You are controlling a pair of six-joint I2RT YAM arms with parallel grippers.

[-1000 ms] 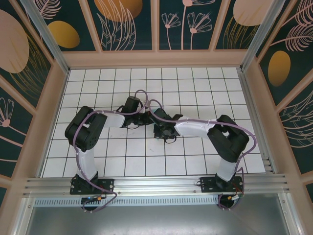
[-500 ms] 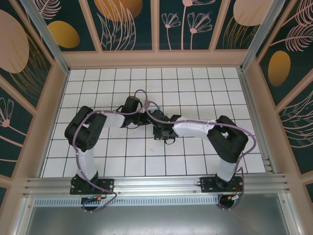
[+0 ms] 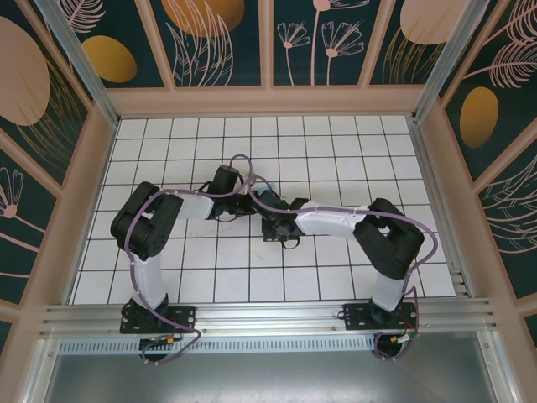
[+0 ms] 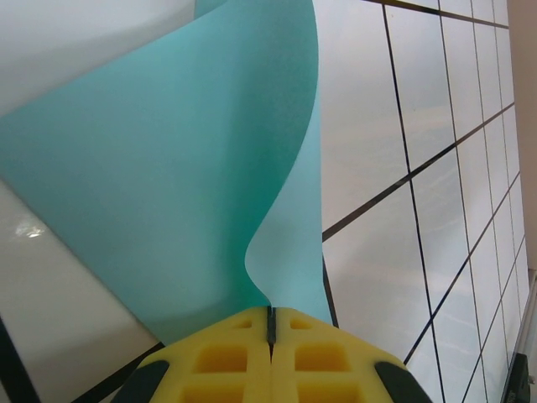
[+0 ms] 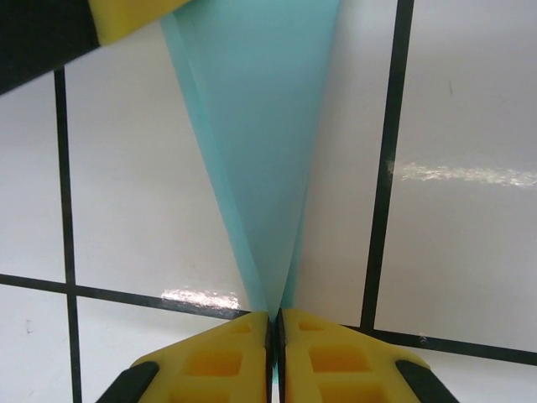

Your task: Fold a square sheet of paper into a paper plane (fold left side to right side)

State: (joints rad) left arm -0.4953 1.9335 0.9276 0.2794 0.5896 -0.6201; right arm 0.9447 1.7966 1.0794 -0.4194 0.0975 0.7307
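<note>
The turquoise sheet of paper [image 5: 260, 126] is folded in layers and narrows to a point, the shape of a paper plane. My right gripper [image 5: 275, 323] is shut on that point, just above the tiled table. My left gripper [image 4: 270, 317] is shut on another edge of the paper [image 4: 168, 185], which bends up in a curl from its yellow fingertips. One yellow finger [image 5: 126, 17] of the left gripper shows at the paper's wide end in the right wrist view. From above, the left gripper [image 3: 250, 204] and right gripper [image 3: 268, 215] meet at the table's middle, hiding most of the paper.
The white tiled table [image 3: 336, 151] with black grid lines stretches around both arms. Pink frame walls [image 3: 268, 101] close it in at the back and sides. A metal rail [image 3: 268, 315] with the arm bases runs along the near edge.
The right wrist has shifted slightly, staying level above the table. The left arm has stayed in place.
</note>
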